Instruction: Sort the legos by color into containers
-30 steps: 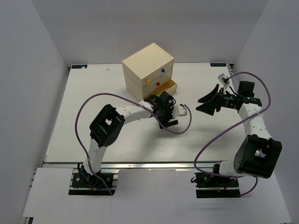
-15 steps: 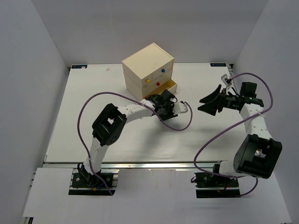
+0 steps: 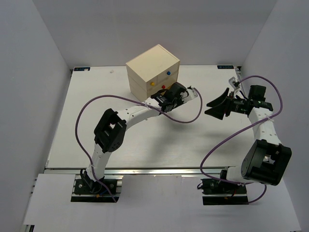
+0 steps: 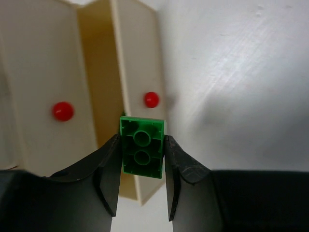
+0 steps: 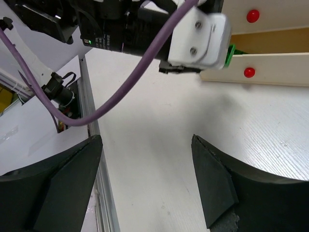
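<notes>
Left arm swung forward from mid-table toward the chest (image 3: 152, 65) over the last second. Right gripper (image 5: 145, 145) hung off to the right above the table (image 3: 96, 96), jaws spread wide, nothing between them. Left gripper (image 4: 142, 141) stood partly closed, pinching a green lego (image 4: 142, 150) by its sides, hollow underside facing the camera. Brick was held just in front of the pulled-out red-knob drawer (image 4: 96, 72).

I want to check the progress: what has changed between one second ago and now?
The left arm swung away from its base, from the middle of the table to the open red-knob drawer, and its jaws closed on a green lego. The right arm, jaws wide open, and the chest hardly moved.
</notes>
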Available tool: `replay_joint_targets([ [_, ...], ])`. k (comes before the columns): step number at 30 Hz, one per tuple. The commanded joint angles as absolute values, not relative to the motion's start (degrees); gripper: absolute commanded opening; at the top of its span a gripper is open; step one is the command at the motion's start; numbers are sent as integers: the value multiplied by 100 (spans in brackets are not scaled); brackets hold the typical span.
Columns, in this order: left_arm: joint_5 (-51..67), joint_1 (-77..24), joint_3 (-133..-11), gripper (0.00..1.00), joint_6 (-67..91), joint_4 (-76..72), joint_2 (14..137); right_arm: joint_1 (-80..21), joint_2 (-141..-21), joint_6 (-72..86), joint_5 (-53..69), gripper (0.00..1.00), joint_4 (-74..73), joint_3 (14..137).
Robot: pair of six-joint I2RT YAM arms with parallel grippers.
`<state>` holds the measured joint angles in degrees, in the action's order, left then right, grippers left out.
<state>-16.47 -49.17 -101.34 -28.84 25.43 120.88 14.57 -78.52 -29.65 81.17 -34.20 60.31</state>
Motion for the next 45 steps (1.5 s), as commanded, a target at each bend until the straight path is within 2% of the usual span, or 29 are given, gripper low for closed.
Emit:
replay_joint_targets([
  [1, -2961, -4939, -10389, 0, -2812, 2365, 11953, 1468, -7734, -2927, 8174, 79, -3287, 6108],
  [6, -3856, -4939, -10248, 0, -3005, 1873, 12041, 1468, -7761, -2883, 8174, 79, -3252, 6100],
  [13, -4456, -4887, -10081, 1, -3313, 1451, 12287, 1476, -7770, -2848, 8183, 79, -3234, 6108],
  [16, -4360, -4834, -9976, 18, -3261, 1424, 12287, 1477, -7770, -2839, 8191, 79, -3234, 6108],
  [17, -4342, -4834, -9958, 28, -3261, 1433, 12296, 1477, -7770, -2839, 8191, 80, -3234, 6100],
  [21, -4324, -4834, -9923, 54, -3208, 1485, 12305, 1477, -7787, -2830, 8200, 80, -3226, 6100],
  [24, -4298, -4834, -9984, 67, -3164, 1564, 12278, 1485, -7787, -2813, 8200, 80, -3226, 6100],
  [26, -4272, -4886, -10028, 73, -3138, 1608, 12217, 1485, -7778, -2813, 8200, 80, -3226, 6100],
  [30, -4105, -4939, -10168, 74, -3112, 1626, 12068, 1485, -7796, -2821, 8191, 81, -3226, 6082],
  [32, -4017, -4939, -10283, 66, -2963, 1801, 12006, 1485, -7778, -2821, 8165, 81, -3226, 6073],
  [33, -3947, -4939, -10362, 59, -2918, 1845, 11901, 1468, -7778, -2830, 8156, 81, -3217, 6065],
  [34, -3755, -4939, -10380, 34, -2761, 1941, 11839, 1468, -7778, -2839, 8121, 80, -3208, 6064],
  [35, -3622, -4939, -10406, 18, -2673, 1995, 11734, 1459, -7770, -2856, 8095, 80, -3191, 6056],
  [36, -3473, -4939, -10389, 6, -2507, 2056, 11533, 1442, -7770, -2848, 8069, 78, -3182, 6047],
  [37, -3028, -4939, -10363, 0, -2383, 2152, 11409, 1450, -7752, -2917, 8007, 76, -3182, 6029],
  [38, -2719, -4939, -10319, 0, -2243, 2197, 11234, 1424, -7743, -2953, 7963, 73, -3173, 5994],
  [41, -1418, -4808, -9793, 0, -1663, 1987, 10400, 1292, -7708, -2971, 7595, 41, -2998, 5915],
  [42, -1267, -4668, -9452, 0, -1461, 1699, 10171, 1222, -7673, -2953, 7246, 22, -2927, 5889],
  [45, -977, -4405, -9220, 0, -1153, 1398, 9476, 792, -7480, -2559, 6516, 2, -2304, 5627],
])
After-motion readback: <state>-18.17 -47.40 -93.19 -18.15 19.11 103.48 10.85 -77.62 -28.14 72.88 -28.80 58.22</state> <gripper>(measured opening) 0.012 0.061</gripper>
